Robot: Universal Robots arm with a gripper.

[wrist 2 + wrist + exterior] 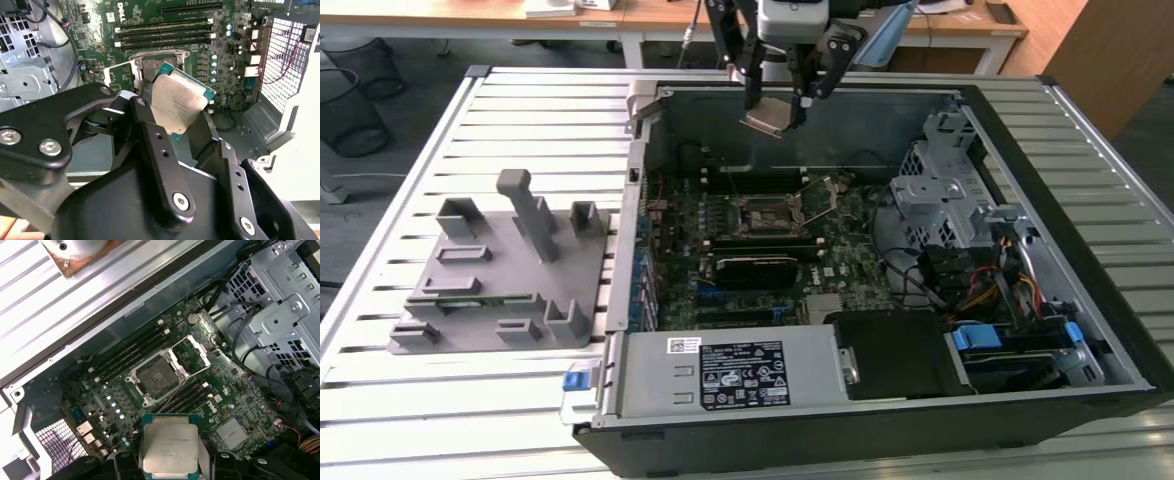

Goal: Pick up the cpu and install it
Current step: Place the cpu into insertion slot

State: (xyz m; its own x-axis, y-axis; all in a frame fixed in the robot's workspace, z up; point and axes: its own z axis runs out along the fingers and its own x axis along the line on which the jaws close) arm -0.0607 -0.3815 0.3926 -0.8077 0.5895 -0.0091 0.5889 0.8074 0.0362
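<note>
Gripped the cpu [767,120] tight in the gripper [777,100] above the socket [771,212]; square, tilted, metal top toward the wrist cameras; lower corner hidden behind fingers [155,140].

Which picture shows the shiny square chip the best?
The first wrist view: the cpu faces the camera, nearly its whole silvery top showing. The second wrist view shows it tilted, partly behind the jaws. In the exterior view it is small above the case.
</note>
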